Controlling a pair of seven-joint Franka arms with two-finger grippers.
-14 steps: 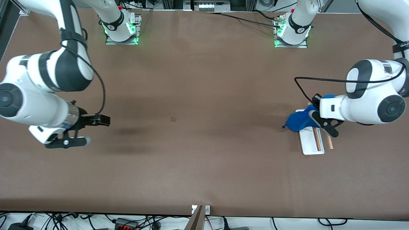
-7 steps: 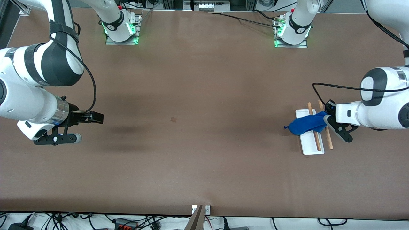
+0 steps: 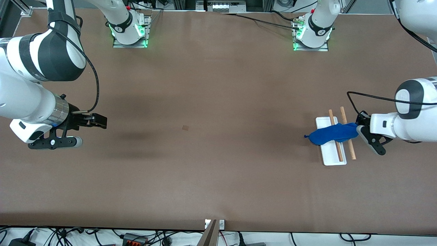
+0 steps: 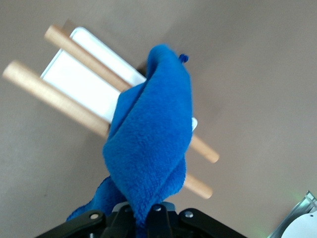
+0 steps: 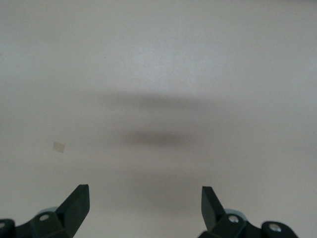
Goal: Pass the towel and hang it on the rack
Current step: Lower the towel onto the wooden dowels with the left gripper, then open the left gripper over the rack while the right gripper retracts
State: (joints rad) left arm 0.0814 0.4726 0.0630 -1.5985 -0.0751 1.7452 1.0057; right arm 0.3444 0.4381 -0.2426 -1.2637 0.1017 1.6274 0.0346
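Your left gripper [image 3: 359, 131] is clamped on one end of the towel [image 3: 332, 133], which lies stretched from its fingertips across both wooden rods of the rack [image 3: 333, 158]. The tag corner hangs past the white base. If you release now with so little cloth on your side, I think the longer part may pull the towel off the rods. A hard pull could also tip the light rack. Your right gripper [image 3: 89, 131] waits well apart, jaws wide and empty, over bare table [image 3: 211, 171].
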